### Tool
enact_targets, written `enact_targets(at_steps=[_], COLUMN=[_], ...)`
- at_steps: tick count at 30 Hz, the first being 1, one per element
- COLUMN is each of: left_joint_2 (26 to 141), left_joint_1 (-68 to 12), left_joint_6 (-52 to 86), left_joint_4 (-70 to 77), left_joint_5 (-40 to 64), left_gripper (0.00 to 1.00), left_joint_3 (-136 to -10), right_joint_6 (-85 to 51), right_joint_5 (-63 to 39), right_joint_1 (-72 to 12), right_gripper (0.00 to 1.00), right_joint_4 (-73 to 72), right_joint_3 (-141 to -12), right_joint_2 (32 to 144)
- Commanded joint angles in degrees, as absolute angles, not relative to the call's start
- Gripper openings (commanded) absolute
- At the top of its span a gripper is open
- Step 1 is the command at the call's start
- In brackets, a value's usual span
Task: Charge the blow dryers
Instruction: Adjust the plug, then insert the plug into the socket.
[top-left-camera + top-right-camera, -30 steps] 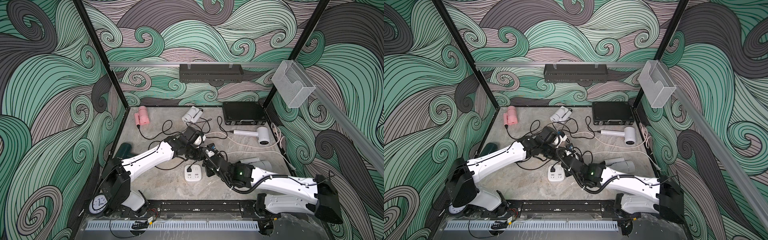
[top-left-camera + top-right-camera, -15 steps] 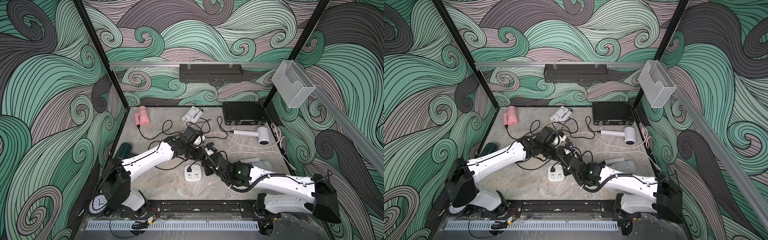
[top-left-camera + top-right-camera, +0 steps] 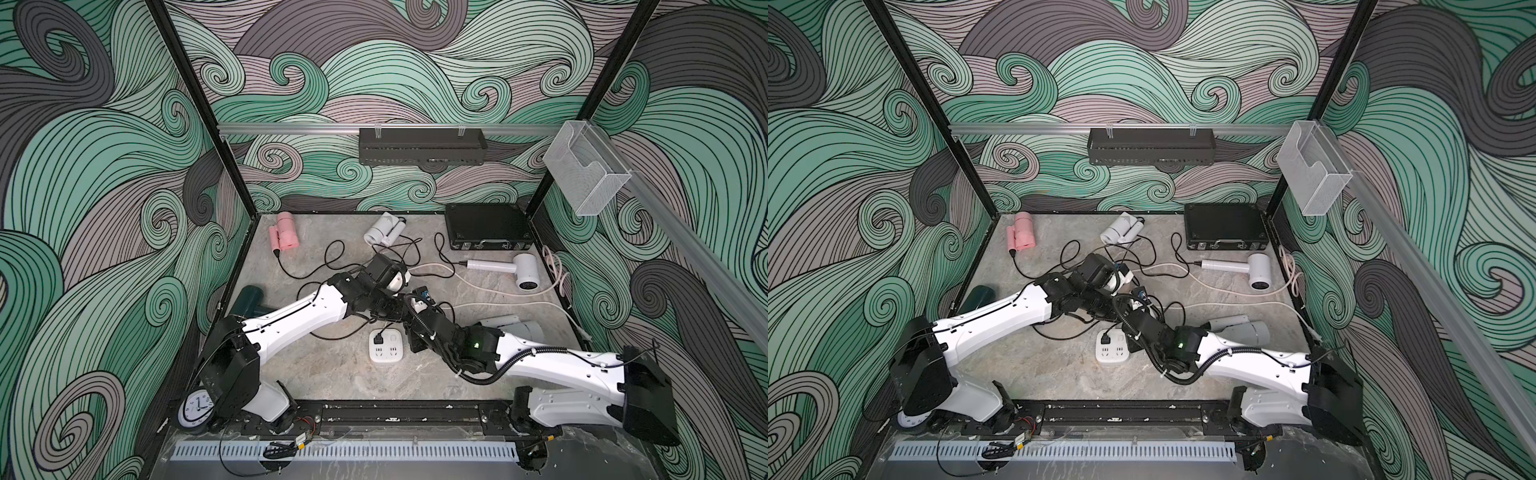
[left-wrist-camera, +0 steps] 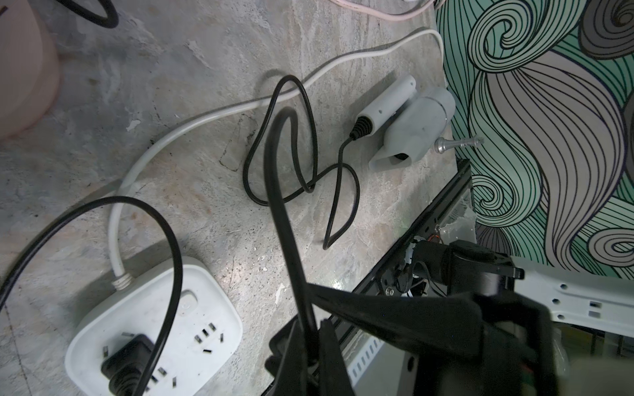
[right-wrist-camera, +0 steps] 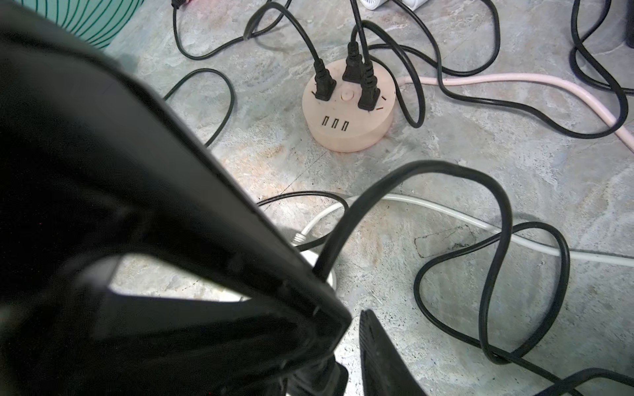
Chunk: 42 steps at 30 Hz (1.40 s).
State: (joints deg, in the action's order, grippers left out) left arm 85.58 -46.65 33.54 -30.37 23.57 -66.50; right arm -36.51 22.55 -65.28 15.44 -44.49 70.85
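Note:
My left gripper [image 4: 310, 346] is shut on a black cord [image 4: 274, 164] that runs to the grey-white blow dryer [image 4: 411, 116] by the right wall. My right gripper [image 5: 351, 331] hangs close beside it. One of its fingers [image 5: 377, 356] shows, with bare floor between it and a black plug-like piece [image 5: 317, 377]. The square white socket block [image 3: 385, 345] has one plug in it. Three plugs sit in the round peach hub [image 5: 348, 109]. A pink dryer [image 3: 284, 232], a folded white one [image 3: 384, 230], a white one [image 3: 523, 270] and a dark green one [image 3: 249, 299] lie around.
A black case [image 3: 486, 226] stands at the back right. Loose black cords [image 5: 494, 274], a white cable [image 5: 446, 212] and a pink cable [image 5: 514, 80] cross the middle of the floor. The two arms cross just behind the socket block.
The right arm has shifted slightly left, but its gripper has hardly moved. The left arm has stayed where it was, still holding the cord.

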Motion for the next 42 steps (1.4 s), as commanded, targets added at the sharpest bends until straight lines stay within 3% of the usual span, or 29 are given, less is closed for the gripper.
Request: enact_targets(at_steps=[1, 15, 19, 23, 27, 31, 34, 42], left_joint_2=[83.8, 85.0, 84.5, 83.6, 80.9, 75.2, 71.8, 67.3], left_joint_1=[-46.7, -46.6, -46.6, -45.9, -42.1, -35.2, -30.8, -27.6], left_joint_6=[33.4, 32.5, 32.3, 32.2, 32.4, 32.7, 32.4, 30.8], left_joint_4=[-31.0, -31.2, -31.5, -32.5, -33.2, -33.4, -34.2, -35.1], left_joint_5=[25.5, 28.9, 28.8, 27.3, 26.6, 26.6, 26.3, 29.1], left_gripper=[0.00, 0.01, 0.08, 0.28, 0.38, 0.40, 0.41, 0.41], left_joint_3=[-67.9, -67.7, -68.2, -68.3, -66.7, -63.8, -62.5, -59.2], right_joint_6=[-37.2, -36.6, -37.0, -36.8, -34.9, -32.5, -30.5, -28.1], right_joint_5=[24.0, 24.8, 24.3, 25.7, 28.0, 31.4, 35.3, 40.9], right_joint_1=[-65.1, -65.4, -65.2, -66.0, -67.7, -71.1, -74.3, -79.8], right_gripper=[0.41, 0.18, 0.13, 0.12, 0.12, 0.12, 0.13, 0.12], right_joint_4=[16.5, 15.8, 15.5, 11.5, 7.3, -2.6, -18.3, -34.6], right_joint_3=[-43.6, -43.4, -43.2, -40.6, -38.2, -33.7, -27.9, -28.8], right_joint_2=[70.9, 70.5, 71.4, 69.6, 68.1, 67.7, 69.0, 83.5])
